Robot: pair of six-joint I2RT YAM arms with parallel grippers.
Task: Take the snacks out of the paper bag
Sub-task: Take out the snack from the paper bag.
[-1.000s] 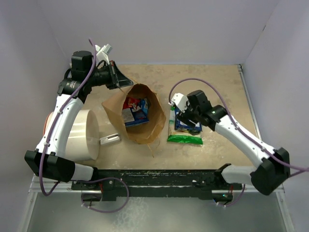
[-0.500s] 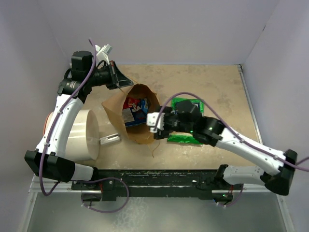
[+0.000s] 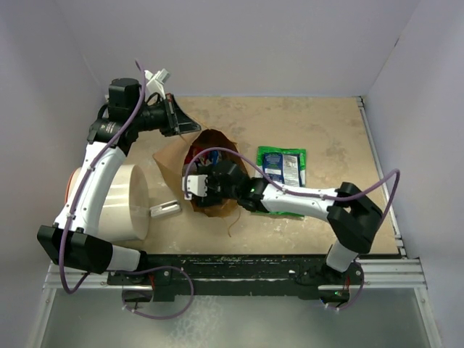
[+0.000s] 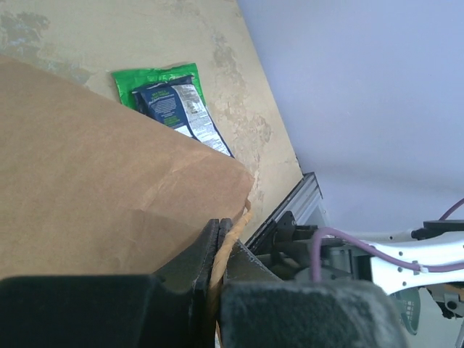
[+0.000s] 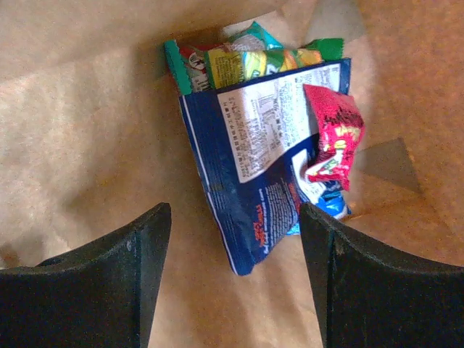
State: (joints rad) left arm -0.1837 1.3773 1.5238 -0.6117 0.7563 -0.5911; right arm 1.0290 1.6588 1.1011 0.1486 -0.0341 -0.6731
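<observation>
Beige tabletop point(image 3: 326, 123), lilac walls point(image 3: 254, 43).
Your left gripper point(image 4: 217, 239) is clamping the bag point(image 4: 87, 167); your right gripper point(image 5: 233, 217) is hanging spread above snacks point(image 5: 268, 167).

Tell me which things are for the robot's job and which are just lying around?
For the job: paper bag; blue packet and red packet inside it; green packet already out.
Just lying around: big white cylinder; small white-grey bar.
</observation>
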